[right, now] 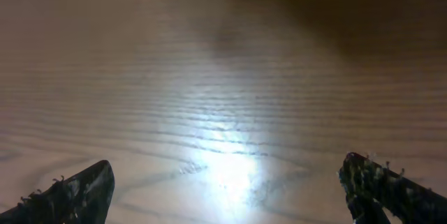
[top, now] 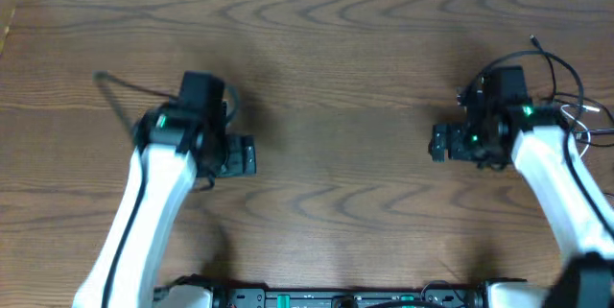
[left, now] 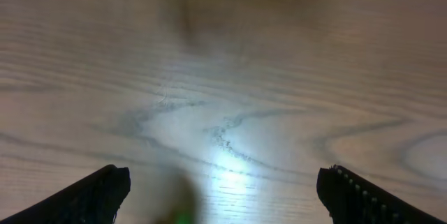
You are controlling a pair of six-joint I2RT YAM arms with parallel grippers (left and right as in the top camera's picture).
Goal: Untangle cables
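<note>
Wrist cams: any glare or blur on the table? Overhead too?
Left wrist: glare hotspot on the table at bottom centre, far end blurred. Right wrist: same kind of hotspot, dark shadow at top right, grain soft. Overhead: even light, no glare, slightly soft.

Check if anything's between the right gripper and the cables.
No loose object, but the right arm itself is. The right gripper points nearly straight down, jaws open over bare wood, while the cables lie at the far right edge behind its wrist. It would likely need to move to reach them.
</note>
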